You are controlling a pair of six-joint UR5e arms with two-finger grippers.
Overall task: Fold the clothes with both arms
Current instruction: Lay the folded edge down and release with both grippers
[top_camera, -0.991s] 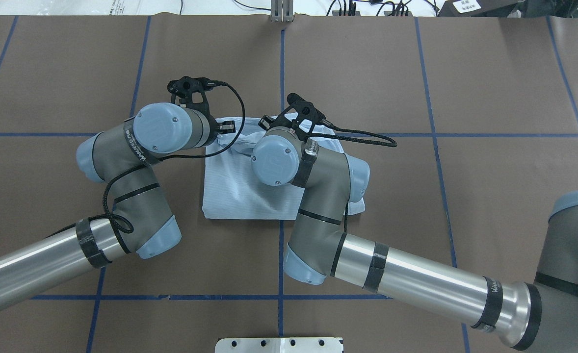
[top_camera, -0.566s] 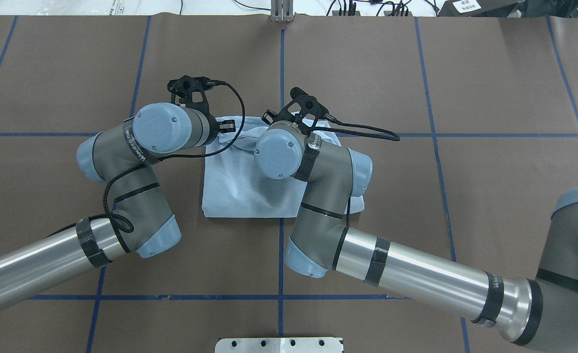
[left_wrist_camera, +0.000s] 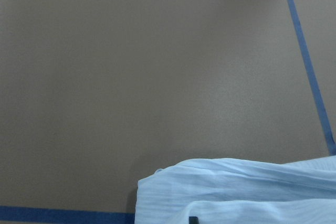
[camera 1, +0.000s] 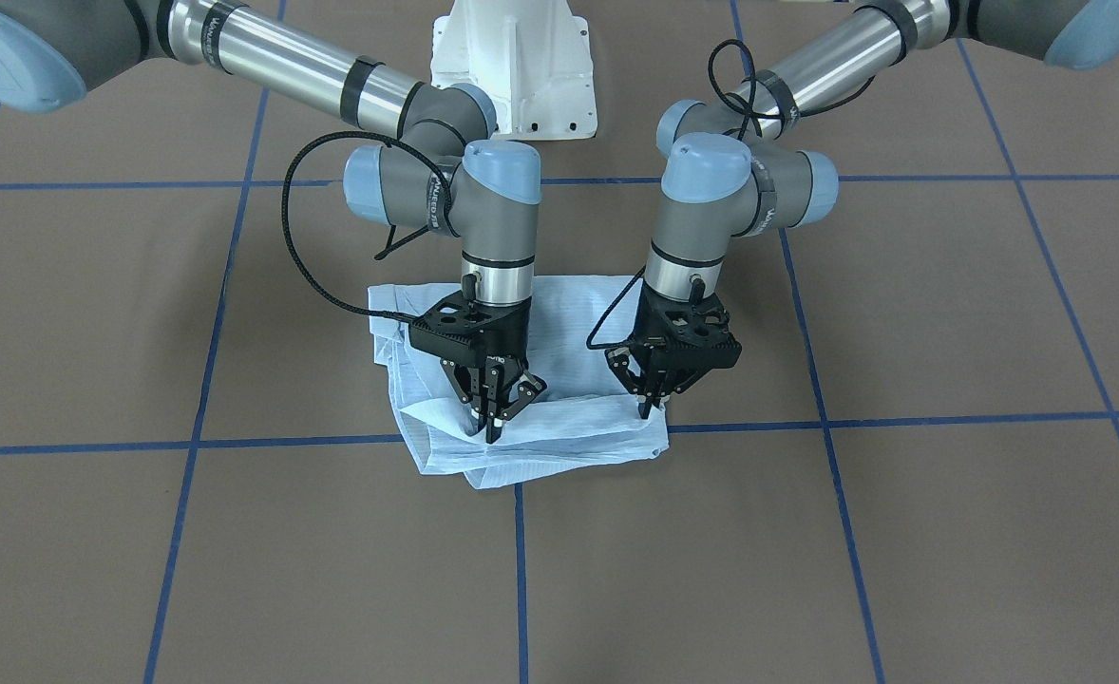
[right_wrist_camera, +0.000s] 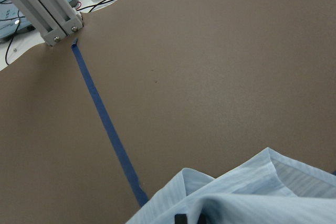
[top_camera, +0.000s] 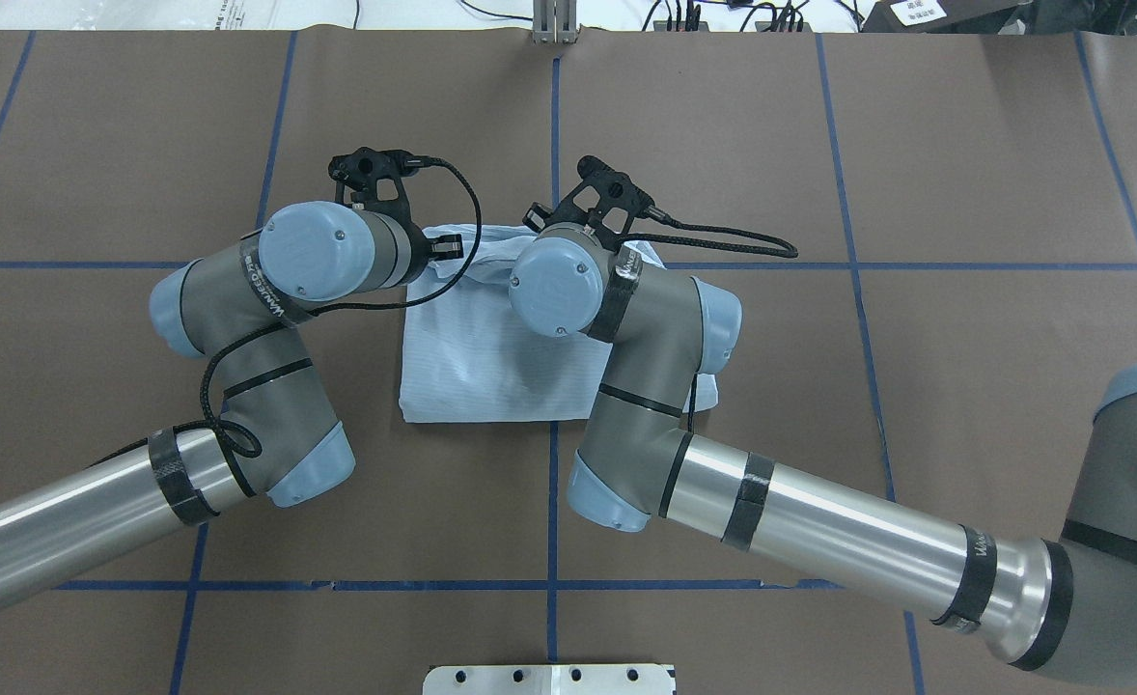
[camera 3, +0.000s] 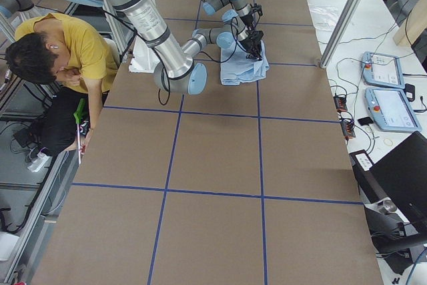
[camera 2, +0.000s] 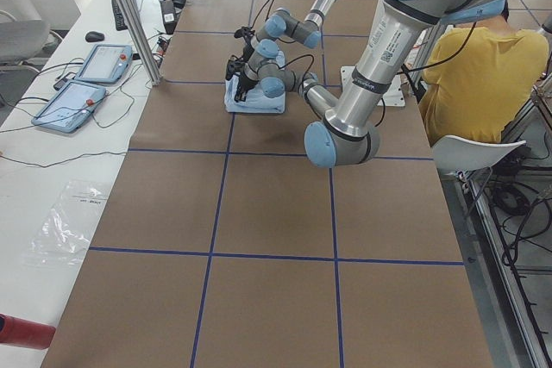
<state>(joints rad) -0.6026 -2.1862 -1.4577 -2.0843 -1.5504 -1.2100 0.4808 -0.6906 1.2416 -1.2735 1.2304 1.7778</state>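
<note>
The light blue striped shirt [camera 1: 569,427] lies folded into a rough rectangle in the middle of the brown table, also in the overhead view [top_camera: 472,357]. My right gripper [camera 1: 489,429] slants down at the shirt's far edge, its fingers pinched together on a raised ridge of fabric. My left gripper [camera 1: 646,408] points down at the other far corner, fingers together on the cloth. From overhead both grippers show partly beyond the left arm's wrist [top_camera: 318,251] and the right arm's wrist [top_camera: 554,285]. Both wrist views show shirt folds [left_wrist_camera: 236,192] [right_wrist_camera: 236,192] at the bottom edge.
Blue tape lines [top_camera: 554,145] grid the brown table. The white pedestal base [camera 1: 512,66] stands at the robot's side. An aluminium post [top_camera: 554,19] stands at the far edge. A person in yellow [camera 3: 73,45] sits beside the table. Control tablets [camera 3: 383,91] lie on a side bench.
My right wrist has moved away from the robot and slightly right, and the shirt's near edge has shifted a little the same way. My left arm has hardly moved.
</note>
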